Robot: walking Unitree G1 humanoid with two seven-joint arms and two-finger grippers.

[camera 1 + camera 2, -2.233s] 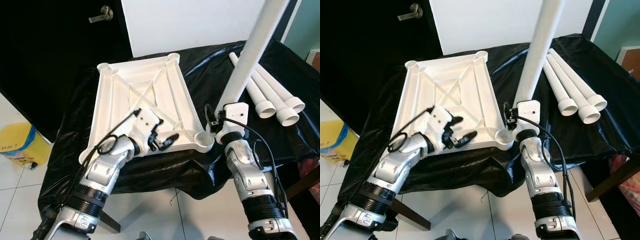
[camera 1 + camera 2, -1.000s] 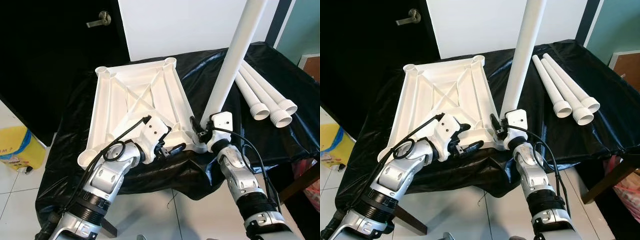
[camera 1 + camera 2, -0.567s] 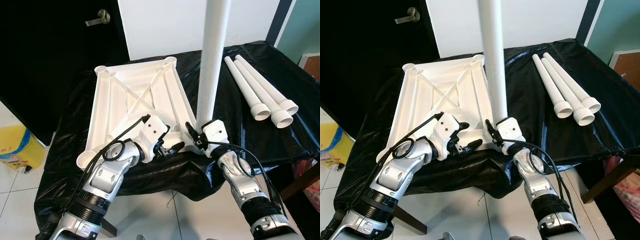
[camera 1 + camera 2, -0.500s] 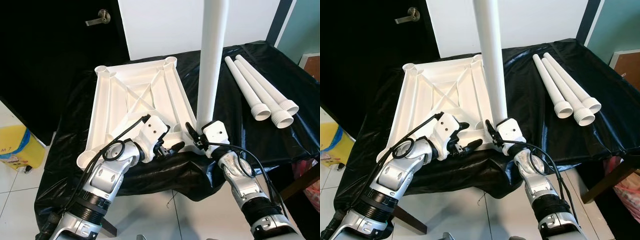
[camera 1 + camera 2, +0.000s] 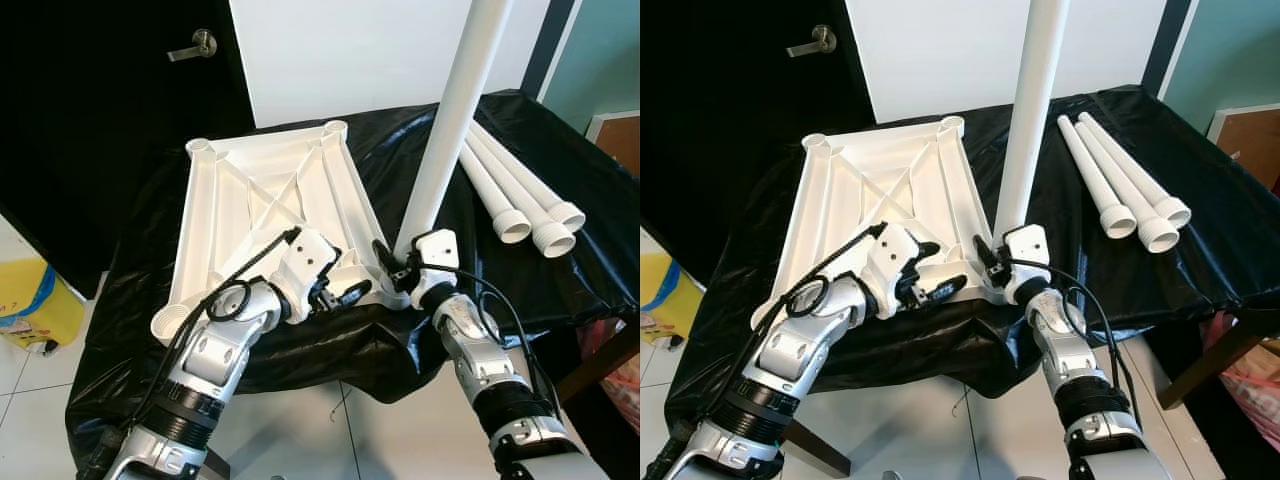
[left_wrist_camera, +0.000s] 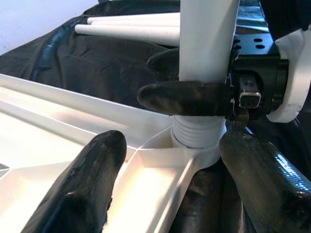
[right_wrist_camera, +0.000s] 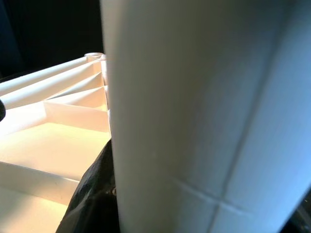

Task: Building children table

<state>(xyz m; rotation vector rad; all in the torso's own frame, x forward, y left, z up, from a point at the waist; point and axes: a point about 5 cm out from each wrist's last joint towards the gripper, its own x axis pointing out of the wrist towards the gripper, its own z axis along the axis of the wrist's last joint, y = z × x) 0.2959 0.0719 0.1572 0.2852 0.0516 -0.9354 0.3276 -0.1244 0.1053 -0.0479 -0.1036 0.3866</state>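
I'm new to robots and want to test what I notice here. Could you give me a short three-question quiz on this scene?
1. True or false: the right gripper is shut on the long white plastic table leg.
2. How many white tube legs lie loose on the black plastic sheet?
3. The held leg's threaded end sits at which corner socket of the upside-down white plastic tabletop? A) near right B) far left C) far right

Key: 1 true; 2 three; 3 A. The left gripper rests open at the tabletop's near edge.
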